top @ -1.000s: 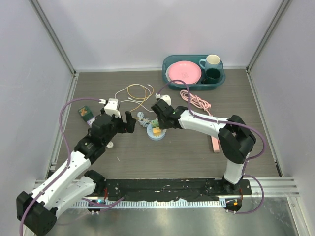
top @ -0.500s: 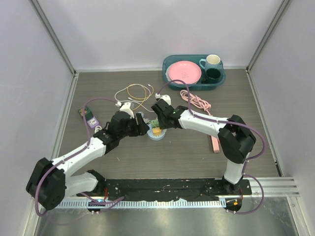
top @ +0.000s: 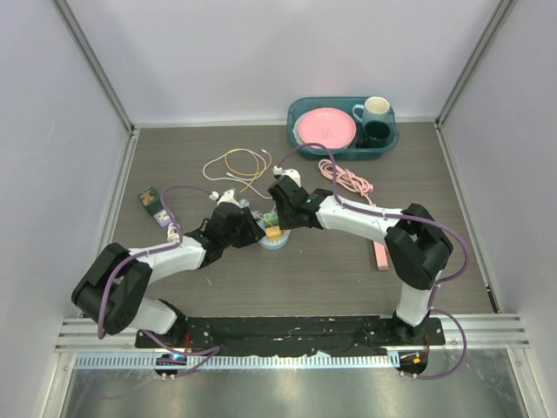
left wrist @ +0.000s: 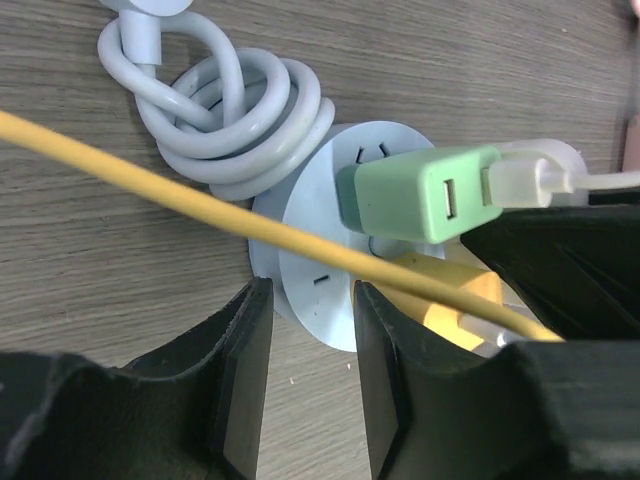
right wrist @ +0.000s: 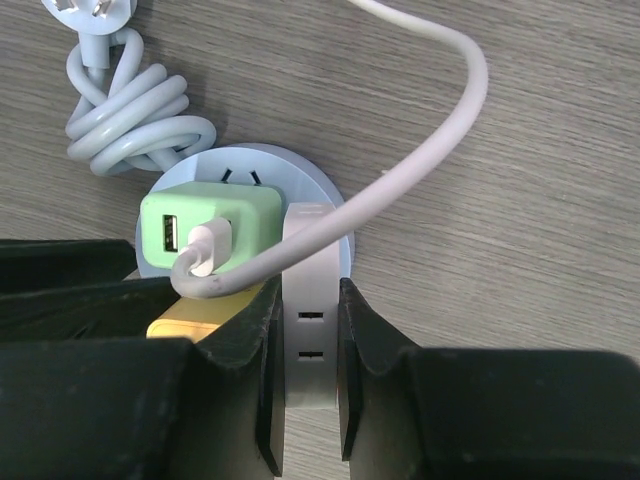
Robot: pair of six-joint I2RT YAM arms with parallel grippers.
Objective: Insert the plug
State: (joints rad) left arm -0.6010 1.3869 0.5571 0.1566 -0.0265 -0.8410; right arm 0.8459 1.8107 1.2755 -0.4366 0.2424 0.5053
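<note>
Our right gripper (right wrist: pixel 308 300) pinches the white block (right wrist: pixel 310 375) on the round socket (right wrist: pixel 300 170), beside the yellow plug (left wrist: pixel 455 290), while our left gripper (left wrist: pixel 310 310), fingers spread, straddles its rim.

yellow plug (right wrist: pixel 205 312): mostly hidden by right claw (right wrist: pixel 308 290) | white cable (right wrist: pixel 468 85): leaves top edge
</note>
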